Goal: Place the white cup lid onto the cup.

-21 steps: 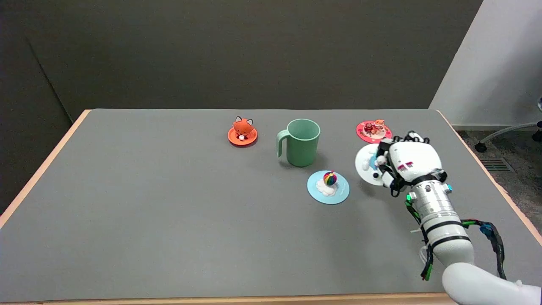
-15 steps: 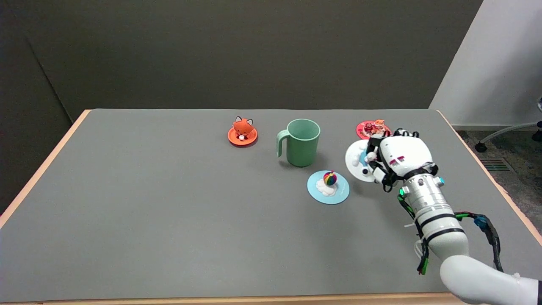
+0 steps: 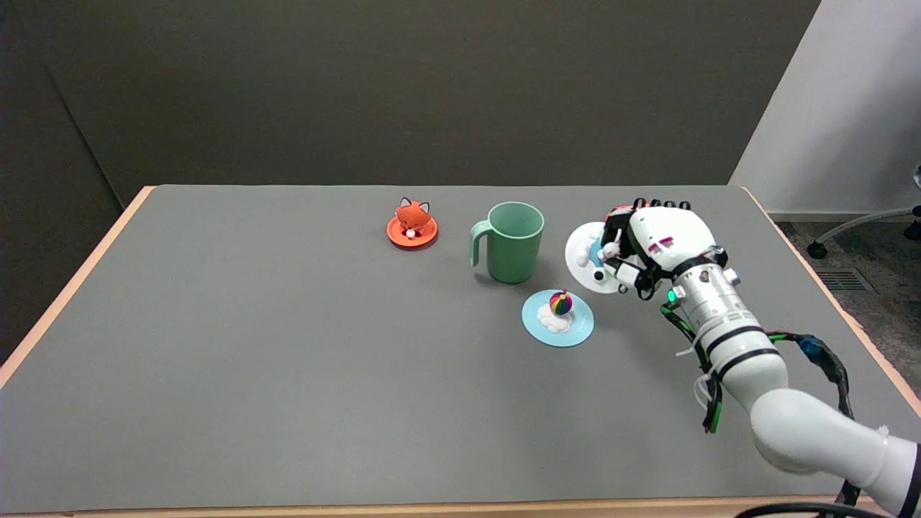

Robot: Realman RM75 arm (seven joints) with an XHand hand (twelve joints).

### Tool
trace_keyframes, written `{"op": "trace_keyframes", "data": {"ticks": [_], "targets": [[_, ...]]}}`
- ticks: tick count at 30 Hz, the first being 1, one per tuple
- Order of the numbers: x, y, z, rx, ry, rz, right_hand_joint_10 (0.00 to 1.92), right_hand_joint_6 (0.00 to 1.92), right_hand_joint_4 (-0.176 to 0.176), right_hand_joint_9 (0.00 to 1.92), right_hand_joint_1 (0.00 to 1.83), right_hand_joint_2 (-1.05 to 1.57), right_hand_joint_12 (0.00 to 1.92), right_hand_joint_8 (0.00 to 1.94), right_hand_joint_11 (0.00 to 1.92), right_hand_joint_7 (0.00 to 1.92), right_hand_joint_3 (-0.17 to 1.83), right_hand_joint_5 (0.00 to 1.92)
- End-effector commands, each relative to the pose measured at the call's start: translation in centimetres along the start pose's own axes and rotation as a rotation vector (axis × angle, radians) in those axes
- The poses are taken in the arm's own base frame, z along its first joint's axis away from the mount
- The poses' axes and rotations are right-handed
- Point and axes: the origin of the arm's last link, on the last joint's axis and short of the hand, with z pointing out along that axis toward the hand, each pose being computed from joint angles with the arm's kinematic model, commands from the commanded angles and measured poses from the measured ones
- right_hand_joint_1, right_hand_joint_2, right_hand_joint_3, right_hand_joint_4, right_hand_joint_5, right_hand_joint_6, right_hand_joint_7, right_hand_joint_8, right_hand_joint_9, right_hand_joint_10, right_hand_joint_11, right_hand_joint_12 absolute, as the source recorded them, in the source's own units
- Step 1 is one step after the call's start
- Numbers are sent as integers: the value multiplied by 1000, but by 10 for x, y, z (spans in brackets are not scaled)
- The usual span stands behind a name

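Note:
A green mug [image 3: 510, 241] with its handle to the left stands upright at the table's middle back, its mouth uncovered. My right hand [image 3: 651, 244] holds the white cup lid [image 3: 585, 257] by the figure on its top, tilted in the air just right of the mug and above the table. The lid's rim is a short gap from the mug's right side. The hand covers most of the lid's figure.
A light blue lid [image 3: 557, 317] with a rainbow ball lies in front of the mug, below the held lid. An orange fox lid [image 3: 411, 224] lies left of the mug. A red lid [image 3: 616, 214] is mostly hidden behind my hand. The grey table [image 3: 288, 360] has wooden edges.
My right hand has carried the white lid up and to the left, from beside the red lid toward the mug. The other lids and the mug stayed put.

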Motion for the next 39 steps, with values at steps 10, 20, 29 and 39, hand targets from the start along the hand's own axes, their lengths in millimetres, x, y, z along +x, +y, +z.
{"op": "trace_keyframes", "data": {"ticks": [10, 20, 29, 39], "targets": [[52, -28, 65, 179, -24, 179, 649, 975, 11, 1034, 1229, 1033, 1306, 899, 755, 1089, 137, 949], [59, -51, 89, 278, -65, 203, 625, 980, -154, 1051, 1257, 1040, 1297, 956, 771, 1019, 138, 969], [64, -73, 105, 357, -97, 176, 682, 1008, -176, 1031, 1258, 1064, 1207, 983, 808, 995, 105, 953], [69, -85, 118, 421, -117, 147, 674, 1003, -176, 1040, 1259, 1063, 1190, 977, 822, 1000, 104, 956]]}}
